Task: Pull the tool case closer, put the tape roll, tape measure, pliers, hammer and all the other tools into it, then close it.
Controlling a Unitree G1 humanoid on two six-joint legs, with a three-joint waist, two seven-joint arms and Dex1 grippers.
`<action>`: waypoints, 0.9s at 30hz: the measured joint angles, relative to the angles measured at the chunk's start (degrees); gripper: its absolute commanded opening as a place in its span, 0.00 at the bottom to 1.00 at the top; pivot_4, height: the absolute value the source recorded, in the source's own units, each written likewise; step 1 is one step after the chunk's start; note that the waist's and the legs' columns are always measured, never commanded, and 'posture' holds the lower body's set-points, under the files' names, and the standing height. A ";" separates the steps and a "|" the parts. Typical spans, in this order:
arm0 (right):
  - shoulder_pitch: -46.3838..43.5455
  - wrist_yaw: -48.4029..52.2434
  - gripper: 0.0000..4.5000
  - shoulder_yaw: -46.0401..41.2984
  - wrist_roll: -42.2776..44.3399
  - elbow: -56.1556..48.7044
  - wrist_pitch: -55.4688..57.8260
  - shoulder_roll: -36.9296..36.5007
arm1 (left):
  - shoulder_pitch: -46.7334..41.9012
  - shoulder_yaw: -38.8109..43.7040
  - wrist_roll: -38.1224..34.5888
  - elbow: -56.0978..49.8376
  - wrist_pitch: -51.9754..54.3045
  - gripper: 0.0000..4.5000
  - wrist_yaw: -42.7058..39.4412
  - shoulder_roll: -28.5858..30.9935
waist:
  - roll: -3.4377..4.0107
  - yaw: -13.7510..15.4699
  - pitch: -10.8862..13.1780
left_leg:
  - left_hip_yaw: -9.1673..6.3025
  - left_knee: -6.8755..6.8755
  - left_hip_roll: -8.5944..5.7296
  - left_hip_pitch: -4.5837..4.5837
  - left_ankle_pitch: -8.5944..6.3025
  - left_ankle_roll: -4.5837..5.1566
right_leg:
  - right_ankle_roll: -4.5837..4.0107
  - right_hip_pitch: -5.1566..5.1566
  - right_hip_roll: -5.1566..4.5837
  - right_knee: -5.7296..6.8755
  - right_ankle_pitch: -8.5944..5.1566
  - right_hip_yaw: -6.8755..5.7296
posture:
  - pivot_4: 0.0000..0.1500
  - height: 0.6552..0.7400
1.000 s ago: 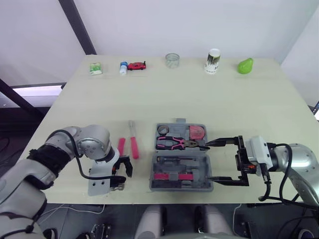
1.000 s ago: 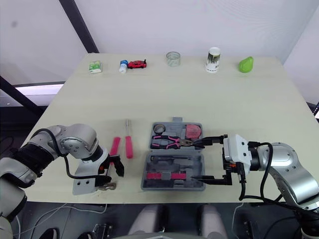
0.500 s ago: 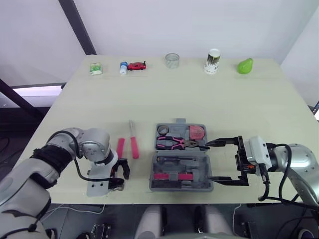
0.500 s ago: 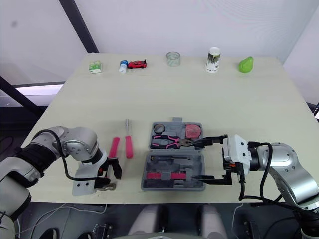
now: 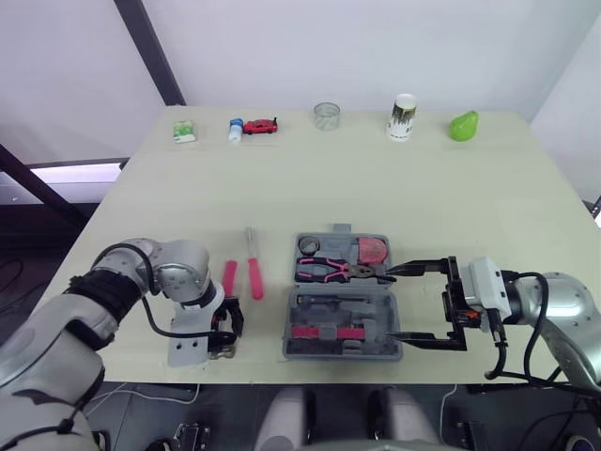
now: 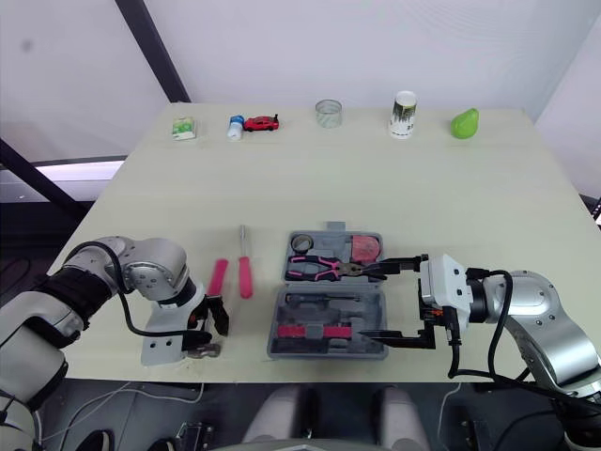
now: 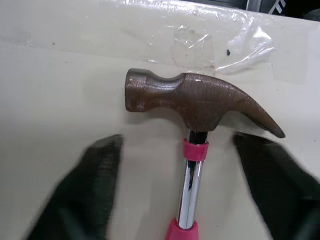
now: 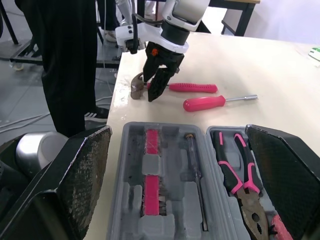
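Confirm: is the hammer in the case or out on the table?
Out. The hammer lies on the table left of the open tool case, its neck between the open fingers of the left gripper.

Looking like robot test lab: bare white walls (image 5: 376, 47) surrounding pale table (image 5: 451, 207), unrelated props lining its far edge: toy car (image 5: 258, 125), paper cup (image 5: 402, 116), green fruit (image 5: 461, 124).

You are viewing: left arm (image 5: 177, 266) wearing rounded silver shells and a black fabric sleeve (image 5: 101, 293); right arm (image 5: 556, 303) showing silver shell, white wrist block (image 5: 479, 282); black cables (image 5: 496, 349) looping; black fingers (image 5: 424, 268).
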 measured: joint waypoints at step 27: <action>0.93 -1.40 1.00 -0.13 -0.36 -0.08 -0.51 1.45 | 12.29 7.60 -21.91 -8.94 24.57 0.01 -6.05 14.46 | -0.13 -0.60 0.06 | -0.06 0.04 0.06 -0.05 -0.01 0.01 | 0.01 0.01 0.00 -0.03 0.00 -0.04 | 1.00 1.00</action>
